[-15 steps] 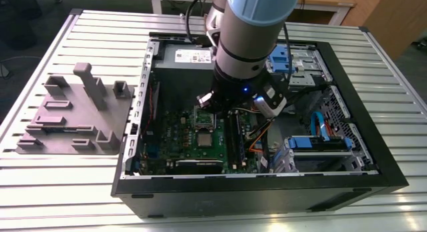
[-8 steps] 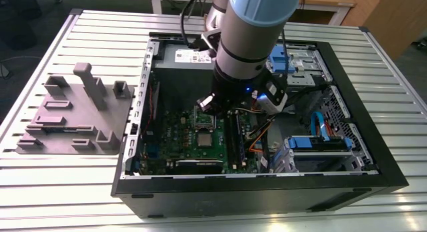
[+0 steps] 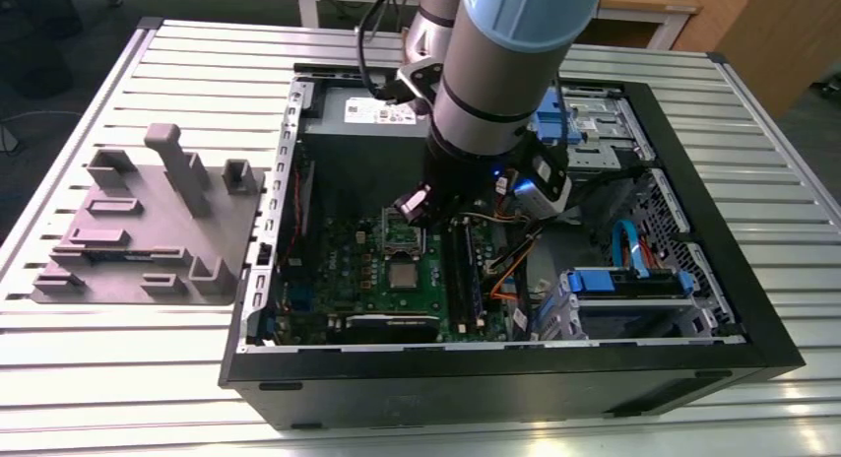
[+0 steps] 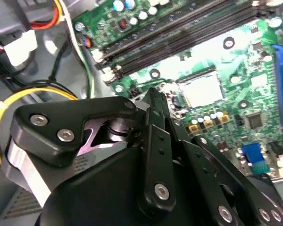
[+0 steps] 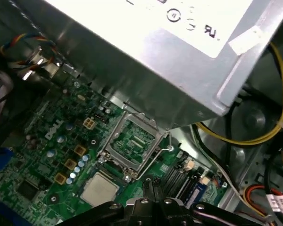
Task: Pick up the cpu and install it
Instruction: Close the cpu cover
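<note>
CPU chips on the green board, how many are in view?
1: the cpu lies flat on the green board, beside the empty socket frame. The arm may hide others.

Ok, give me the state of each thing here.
cpu, flat on the board beside the socket, not held.
socket, empty.
case, on its side, panel off.
pincer, above the board, clear of the cpu.
</note>
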`<state>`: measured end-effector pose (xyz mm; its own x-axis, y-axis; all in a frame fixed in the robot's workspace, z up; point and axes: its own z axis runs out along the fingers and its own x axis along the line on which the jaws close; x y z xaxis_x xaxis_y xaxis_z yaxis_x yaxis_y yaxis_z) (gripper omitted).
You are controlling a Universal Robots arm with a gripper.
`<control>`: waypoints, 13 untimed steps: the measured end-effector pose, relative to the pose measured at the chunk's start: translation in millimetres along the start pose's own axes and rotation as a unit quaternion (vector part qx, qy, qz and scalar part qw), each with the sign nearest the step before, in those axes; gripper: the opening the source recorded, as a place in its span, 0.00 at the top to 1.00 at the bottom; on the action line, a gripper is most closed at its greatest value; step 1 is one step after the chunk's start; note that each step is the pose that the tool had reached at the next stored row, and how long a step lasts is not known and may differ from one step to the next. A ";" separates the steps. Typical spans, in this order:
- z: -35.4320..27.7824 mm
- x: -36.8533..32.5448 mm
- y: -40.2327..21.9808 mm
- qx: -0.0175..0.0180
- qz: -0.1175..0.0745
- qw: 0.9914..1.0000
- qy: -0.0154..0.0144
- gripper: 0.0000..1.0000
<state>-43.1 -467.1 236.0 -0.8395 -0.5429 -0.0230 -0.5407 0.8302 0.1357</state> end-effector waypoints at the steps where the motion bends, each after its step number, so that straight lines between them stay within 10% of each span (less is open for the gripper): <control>1: 0.5 -2.5 2.2 0.000 0.000 1.000 0.000 0.90; 7: 3.9 -15.4 13.8 0.001 -0.002 1.000 0.001 0.90; 13: 6.6 -15.2 13.5 0.000 -0.055 0.998 0.008 0.90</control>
<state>-38.0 -446.9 231.7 -0.7745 -0.6322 -0.0213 -0.6289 0.7661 0.1328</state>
